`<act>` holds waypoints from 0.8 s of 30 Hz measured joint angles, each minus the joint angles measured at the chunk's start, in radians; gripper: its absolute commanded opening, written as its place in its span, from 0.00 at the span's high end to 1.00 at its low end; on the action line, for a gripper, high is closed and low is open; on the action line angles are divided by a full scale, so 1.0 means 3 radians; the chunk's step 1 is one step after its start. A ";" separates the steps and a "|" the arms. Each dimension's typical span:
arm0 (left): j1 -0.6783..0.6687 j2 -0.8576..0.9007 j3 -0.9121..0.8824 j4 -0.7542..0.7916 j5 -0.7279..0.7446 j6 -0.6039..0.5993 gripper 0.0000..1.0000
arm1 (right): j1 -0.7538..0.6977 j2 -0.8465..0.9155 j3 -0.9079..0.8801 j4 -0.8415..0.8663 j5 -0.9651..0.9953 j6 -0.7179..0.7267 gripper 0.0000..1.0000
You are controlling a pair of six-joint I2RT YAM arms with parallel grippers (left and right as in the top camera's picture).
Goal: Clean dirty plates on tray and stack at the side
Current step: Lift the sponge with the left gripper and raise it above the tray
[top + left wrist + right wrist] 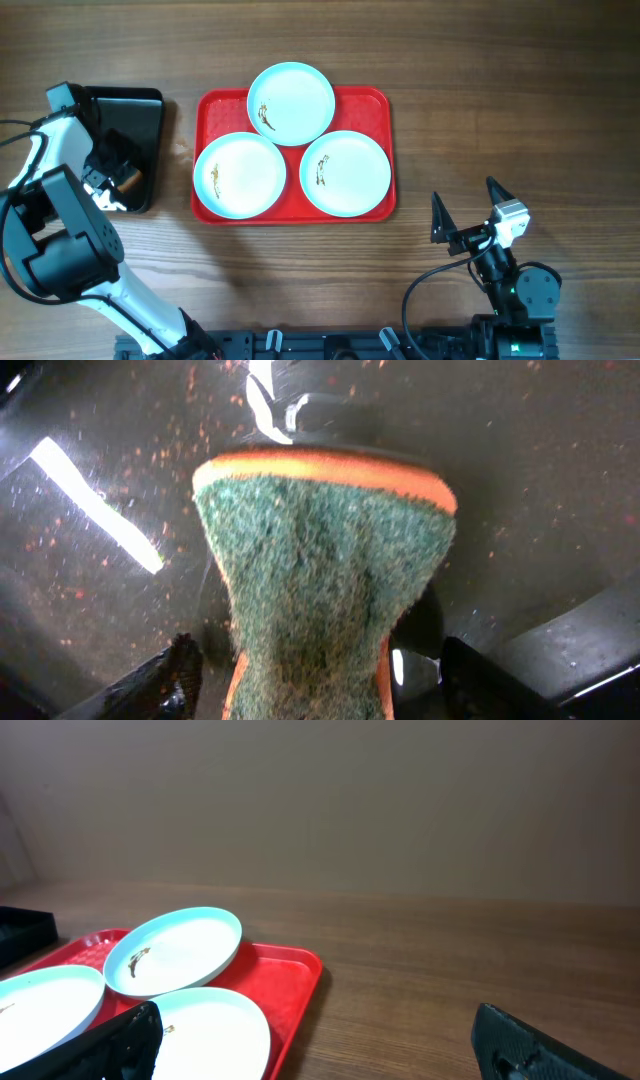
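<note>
Red tray [381, 100] sits mid table [520, 90] w/ all 3 plates on it in a triangle. Back plate [291, 103] is centred at the far edge, its near rim overlapping the front-L plate [239, 176] & front-R plate [345, 173]. From the R wrist cam it looks tilted. Each plate has a small brownish smear.

L arm is over the black tray [145, 110], just beside the Red tray's L side. L fingers [175, 680] straddle the narrow waist of a sponge [320, 560], green scrub face twd the cam, orange foam at its edge. Can't tell if they're pinching it or just standing either side.

R fingers [545, 1045] are spread wide, holding nothing, at the near-R part of the table, well apart from the tray.
</note>
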 measured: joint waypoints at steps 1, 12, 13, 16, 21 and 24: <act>0.0000 0.0000 0.0000 0.0010 0.0003 -0.0010 0.44 | 0.0000 0.0000 0.0000 0.0000 0.0000 -0.0001 0.00; 0.0000 -0.0037 0.0000 -0.0043 0.0000 0.0013 0.96 | 0.0000 0.0000 0.0000 0.0000 0.0000 0.0000 0.00; 0.0000 -0.0109 0.0000 -0.0053 0.0003 0.0013 0.96 | 0.0000 0.0000 0.0000 0.0000 0.0000 -0.0001 0.00; 0.0000 -0.0805 0.0004 0.0070 0.0090 0.0013 0.96 | 0.0000 0.0000 0.0000 0.0000 0.0000 0.0000 0.00; 0.0000 -0.1804 0.0055 0.0340 0.0193 0.0013 0.96 | 0.0000 0.0000 0.0000 0.0000 0.0000 0.0000 0.00; 0.0000 -0.1597 -0.0102 0.0707 0.0215 0.0011 0.96 | 0.0000 0.0000 0.0000 0.0001 0.0000 0.0000 0.00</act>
